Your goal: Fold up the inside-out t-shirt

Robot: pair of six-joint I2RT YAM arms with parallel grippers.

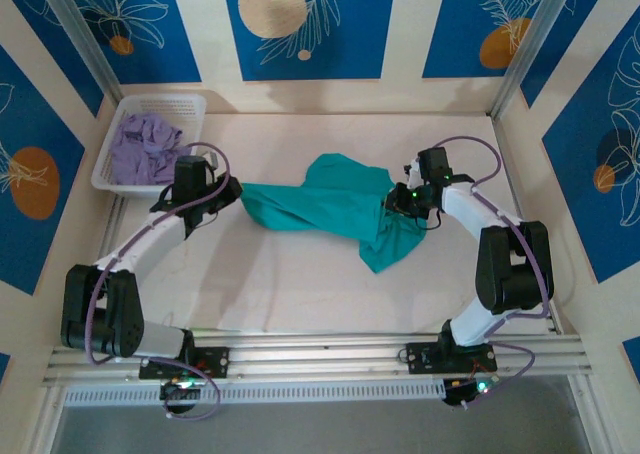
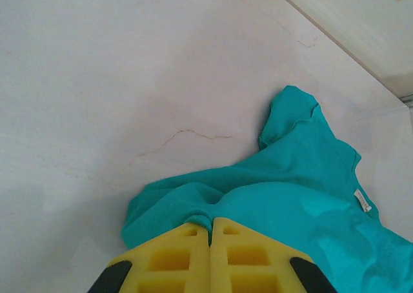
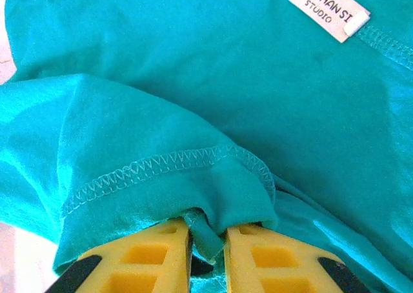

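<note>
Judging by how the cloth lies, the folding has hardly begun. The t-shirt (image 1: 335, 209) sits in the middle of the surface (image 1: 300, 304), loosely crumpled, with broad parts spread out. No neat crease or stacked layer shows anywhere. It probably needs to be spread flat first, with the sleeves squared, and only then folded; all of that is left.

The left tool (image 2: 210, 227) is closed, its yellow pads pressed together with a gather of teal cloth caught at their tips. The right tool (image 3: 208, 232) has its pads a little apart, with a fold of cloth loose between them, not yet gripped.

The shirt's long axis runs left to right across the surface, from one tool to the other, dipping slightly toward the near edge on the right. There a loose flap trails down toward the robot. The white tag (image 3: 329, 12) lies near the right tool, and exposed seam stitching shows beside it, which suits a shirt turned inside out. Which end is the neck I cannot tell for sure.

A white basket (image 1: 160, 102) in the far left corner holds a lavender garment (image 1: 145, 149), well apart from the shirt.
</note>
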